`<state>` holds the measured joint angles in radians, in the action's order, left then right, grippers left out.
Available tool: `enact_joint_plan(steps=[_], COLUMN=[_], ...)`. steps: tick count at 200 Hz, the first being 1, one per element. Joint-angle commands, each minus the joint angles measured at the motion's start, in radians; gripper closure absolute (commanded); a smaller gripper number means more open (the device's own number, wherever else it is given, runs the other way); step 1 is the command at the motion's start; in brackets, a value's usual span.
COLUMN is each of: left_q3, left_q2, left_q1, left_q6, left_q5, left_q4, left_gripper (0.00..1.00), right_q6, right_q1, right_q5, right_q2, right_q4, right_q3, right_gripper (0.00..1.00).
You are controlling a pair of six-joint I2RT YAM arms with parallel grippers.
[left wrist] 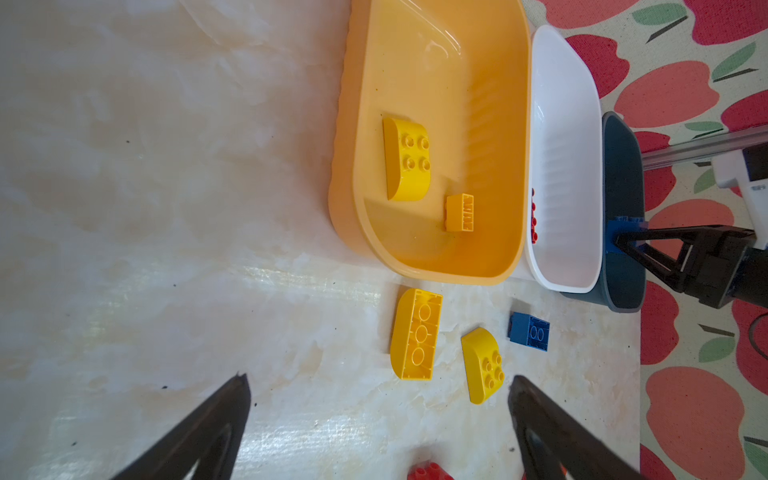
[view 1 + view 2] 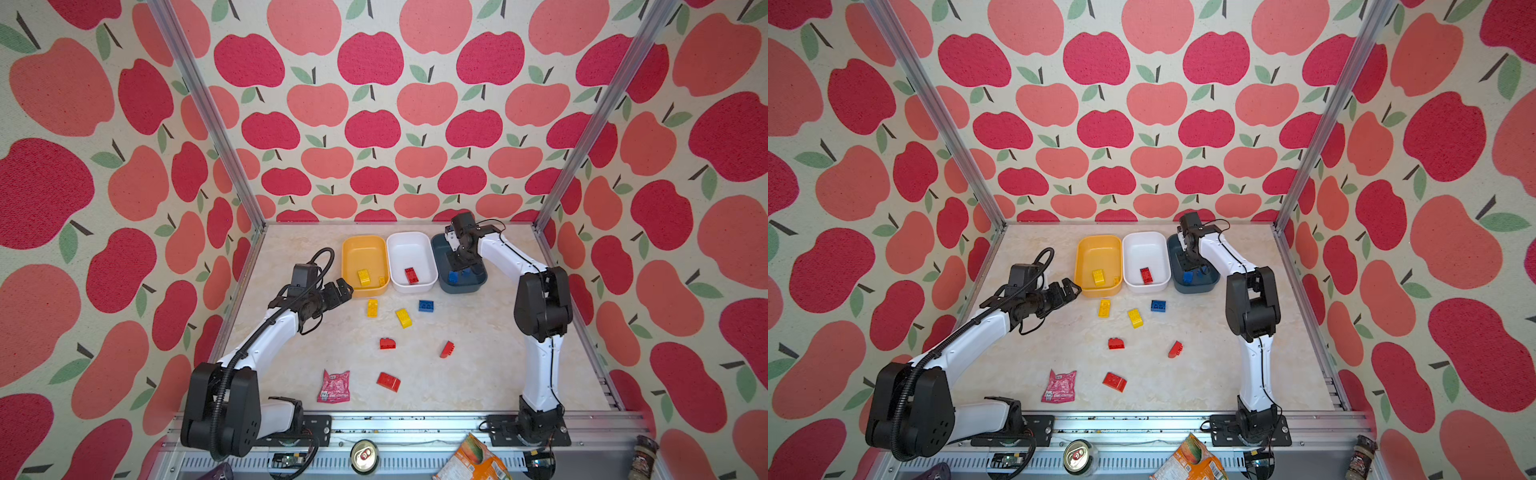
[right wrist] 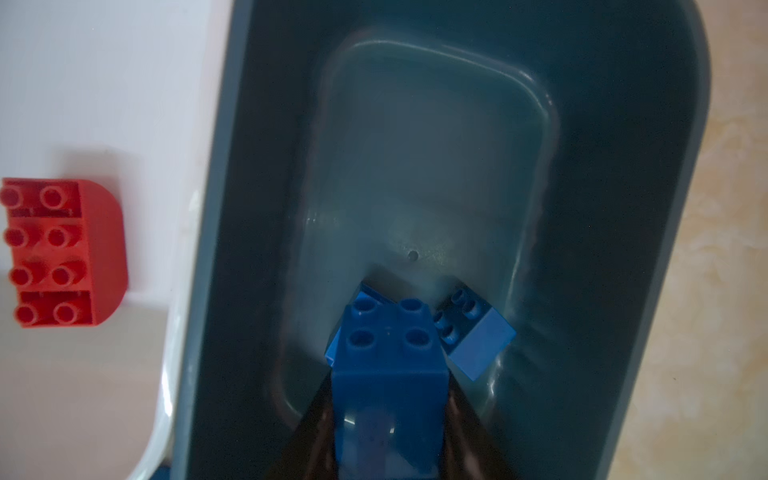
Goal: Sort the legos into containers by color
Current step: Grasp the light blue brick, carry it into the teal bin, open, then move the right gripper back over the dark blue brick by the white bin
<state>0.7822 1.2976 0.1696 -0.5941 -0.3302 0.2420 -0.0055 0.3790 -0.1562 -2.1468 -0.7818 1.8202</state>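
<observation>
Three containers stand side by side at the back: a yellow tub (image 2: 353,245), a white tub (image 2: 411,241) and a dark blue-grey tub (image 2: 440,253). My right gripper (image 3: 389,374) reaches down into the dark tub, shut on a blue lego (image 3: 390,353), beside another blue lego (image 3: 478,338). My left gripper (image 1: 378,378) hovers open and empty near the yellow tub's front left corner. Two yellow legos (image 2: 364,277) lie in the yellow tub and a red lego (image 2: 411,275) in the white tub. Loose on the table lie yellow legos (image 2: 372,308) (image 2: 403,318), a blue lego (image 2: 426,306) and red legos (image 2: 387,343) (image 2: 447,349) (image 2: 388,381).
A crinkled pink foil packet (image 2: 333,386) lies near the table's front, left of the nearest red brick. Apple-patterned walls close in the table on three sides. A drink can (image 2: 364,456) and an orange packet (image 2: 471,459) sit on the front rail.
</observation>
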Motion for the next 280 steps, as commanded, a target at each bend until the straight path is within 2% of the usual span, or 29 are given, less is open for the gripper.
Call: enact_joint_plan(steps=[1,36,53,66,77,185,245,280], left_q3=[0.008,0.008,0.007,0.006,0.005,0.006,0.009,0.008], left_q2=[0.000,-0.001,-0.001,-0.002,0.000,-0.001,0.001,0.005], left_q1=[-0.005,-0.005,-0.006,-0.006,-0.005,-0.005,-0.005,-0.005], left_q6=[0.003,0.002,0.002,0.002,0.003,0.001,-0.001,-0.002], left_q5=[-0.004,-0.004,-0.003,-0.003,-0.004,-0.005,-0.007,-0.012], left_q4=[0.014,0.014,0.014,0.014,0.013,0.009,0.005,-0.004], left_gripper=[0.01,0.01,0.01,0.01,0.01,0.01,0.01,0.01], right_q6=[0.028,0.027,0.026,0.025,0.025,0.028,0.122,0.219], right_q1=[-0.012,-0.017,-0.018,-0.017,-0.017,-0.008,0.009,0.043], right_q5=[0.011,0.006,0.007,0.012,0.015,0.038,0.072,0.092], right_q2=[-0.035,-0.077,-0.084,-0.084,-0.081,0.003,0.152,0.265], right_q4=[-0.003,-0.024,-0.034,-0.035,-0.037,-0.064,-0.061,-0.040], right_q3=[0.056,0.105,0.119,0.121,0.122,0.088,-0.068,-0.201], right_gripper=[0.69,0.65,0.59,0.50,0.47,0.45,0.41,0.31])
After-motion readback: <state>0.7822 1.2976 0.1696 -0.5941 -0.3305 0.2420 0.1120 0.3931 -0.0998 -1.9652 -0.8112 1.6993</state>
